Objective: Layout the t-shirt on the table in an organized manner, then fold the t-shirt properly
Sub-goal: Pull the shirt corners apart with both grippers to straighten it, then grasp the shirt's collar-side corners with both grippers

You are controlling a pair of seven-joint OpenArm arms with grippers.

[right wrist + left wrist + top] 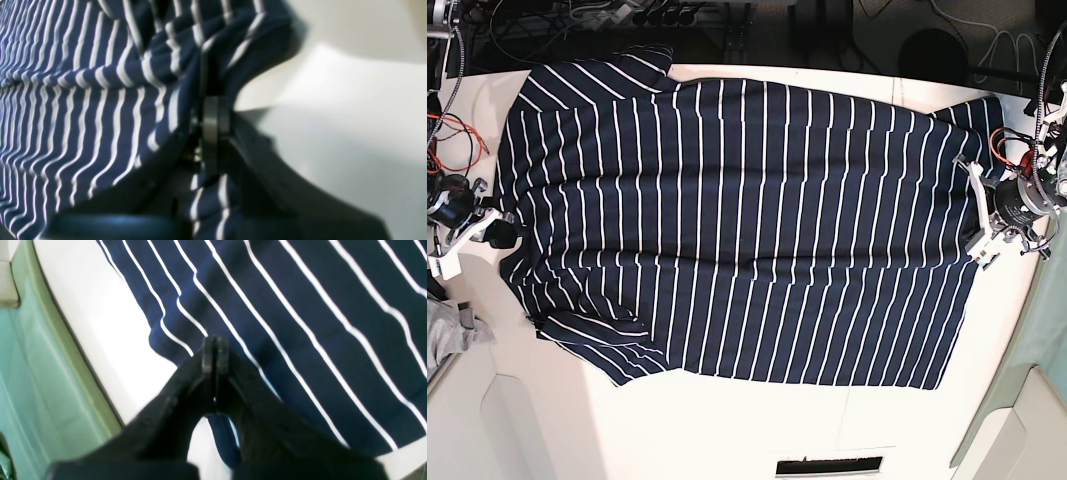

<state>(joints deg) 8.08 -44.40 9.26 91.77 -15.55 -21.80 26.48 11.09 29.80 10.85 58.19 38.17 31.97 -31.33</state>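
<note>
The navy white-striped t-shirt (747,230) lies spread wide and mostly flat on the white table (727,430). My right gripper (499,232) is at its neck and sleeve end, at the base view's left. In the right wrist view the gripper (215,103) is shut on bunched shirt fabric (100,110). My left gripper (975,215) is at the hem end. In the left wrist view its tips (215,343) are pressed together over the shirt's edge (300,323), with a strip of navy fabric running back between the fingers.
A small grey cloth (447,335) lies at the table's left edge. Cables and dark equipment (627,15) run along the far side. A dark slot (827,466) sits in the near edge. The table's rim and a green surface (40,380) are close beside my left gripper.
</note>
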